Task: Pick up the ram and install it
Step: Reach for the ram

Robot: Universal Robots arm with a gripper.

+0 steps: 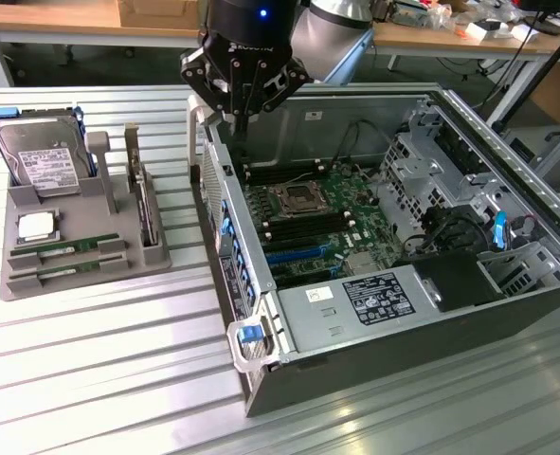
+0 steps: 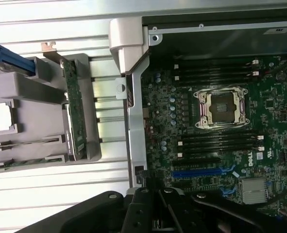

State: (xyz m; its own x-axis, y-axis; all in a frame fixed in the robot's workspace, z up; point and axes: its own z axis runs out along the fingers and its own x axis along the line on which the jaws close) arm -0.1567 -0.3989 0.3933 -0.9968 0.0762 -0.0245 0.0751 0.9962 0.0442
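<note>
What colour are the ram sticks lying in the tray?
Green. The ram sticks in the tray show best in the exterior view.

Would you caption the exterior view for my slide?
Shut black tool hovers over the open grey computer case; two thin green ram sticks lie in the grey tray.

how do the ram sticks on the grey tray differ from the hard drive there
The ram sticks are thin green strips lying low in slots; the hard drive is a broad silver block with a white label, propped up leaning. Both sit on the grey tray.
</note>
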